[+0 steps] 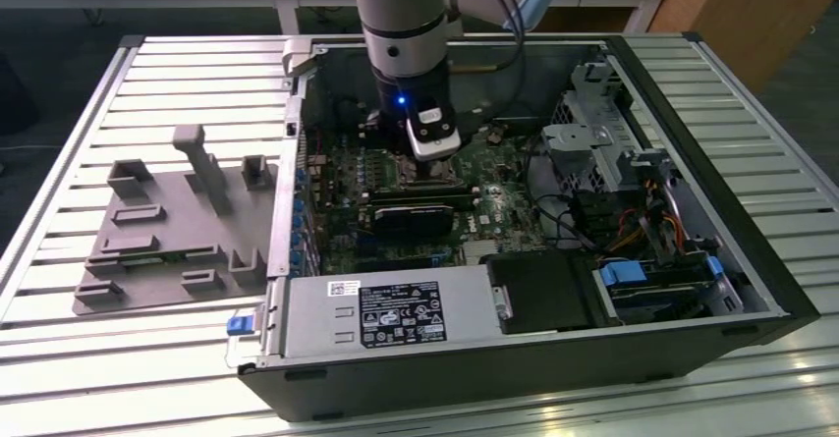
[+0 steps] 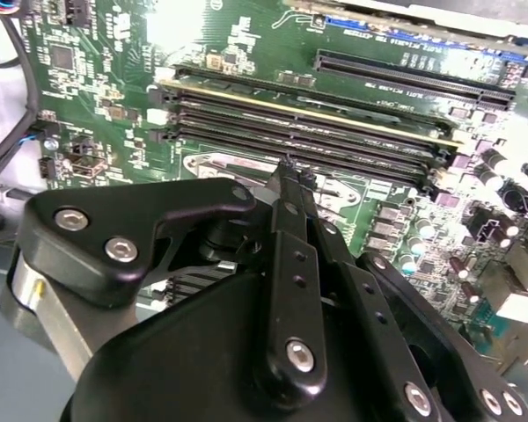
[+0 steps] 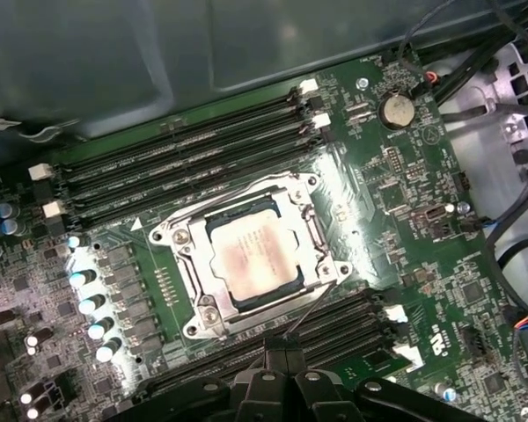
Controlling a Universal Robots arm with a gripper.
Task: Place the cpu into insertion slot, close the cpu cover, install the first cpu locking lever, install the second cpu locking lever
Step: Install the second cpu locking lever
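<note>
Inside the open computer case point(image 1: 682, 290) on the slatted table point(image 1: 79, 113), we see the arm reaching down over the motherboard point(image 1: 393, 201), with the gripper point(image 1: 433, 162) low above the socket area. In the first wrist view the cpu point(image 3: 249, 258) already lies flat in the socket, its dull silvery top showing through the open centre of the cpu cover point(image 3: 187, 251), which sits down around it like a frame. A thin locking lever point(image 3: 315, 303) runs at a slant from the cover's near corner toward the gripper point(image 3: 282, 352), and the fingertips meet at its free end, just beside the memory slots point(image 3: 185, 154). In the second wrist view the gripper point(image 2: 289, 171) has its fingers point(image 2: 292, 255) drawn together into one narrow point; we judge them clenched on that wire lever. So the lever's long axis points from the socket straight toward the gripper, and the cpu lies just beyond it.
</note>
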